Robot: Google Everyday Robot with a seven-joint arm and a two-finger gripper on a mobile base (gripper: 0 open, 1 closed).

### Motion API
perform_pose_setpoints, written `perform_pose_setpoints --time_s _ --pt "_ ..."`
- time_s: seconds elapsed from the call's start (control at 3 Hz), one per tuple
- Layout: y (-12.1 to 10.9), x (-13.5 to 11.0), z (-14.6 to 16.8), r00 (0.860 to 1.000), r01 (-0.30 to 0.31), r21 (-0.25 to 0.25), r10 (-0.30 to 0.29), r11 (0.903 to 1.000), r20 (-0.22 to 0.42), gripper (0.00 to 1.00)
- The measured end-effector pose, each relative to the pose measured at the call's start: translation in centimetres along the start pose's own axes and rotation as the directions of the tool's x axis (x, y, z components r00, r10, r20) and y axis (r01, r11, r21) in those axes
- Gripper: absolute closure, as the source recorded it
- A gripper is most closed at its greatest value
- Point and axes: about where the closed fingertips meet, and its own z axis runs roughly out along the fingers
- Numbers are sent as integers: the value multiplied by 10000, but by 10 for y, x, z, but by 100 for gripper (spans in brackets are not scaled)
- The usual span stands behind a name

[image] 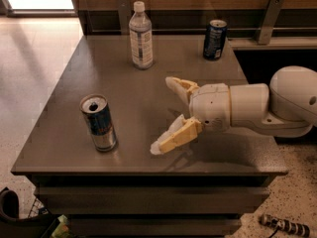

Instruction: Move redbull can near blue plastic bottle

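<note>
The redbull can [99, 123] stands upright near the front left of the grey table [148, 93], blue and silver with a silver top. The blue plastic bottle [141, 36], clear with a white cap, stands upright at the back, left of centre. My gripper [162, 114] reaches in from the right over the table's middle, open and empty, its yellowish fingers [173, 138] spread wide. It is to the right of the redbull can, well apart from it.
A dark navy can with white lettering [215, 39] stands at the back right of the table. A wooden wall with metal brackets runs behind. The table's front edge is close below the gripper. The floor lies to the left.
</note>
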Motion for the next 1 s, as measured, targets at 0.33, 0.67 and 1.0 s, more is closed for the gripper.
perform_pose_setpoints --time_s 0.33,0.67,1.0 --pt "13 0 48 9992 -96 -421 112 9991 387 0" --pt "19 -5 74 9973 9 -689 41 9976 727 0" --pt "31 -19 92 9921 144 -935 -26 9955 1256 0"
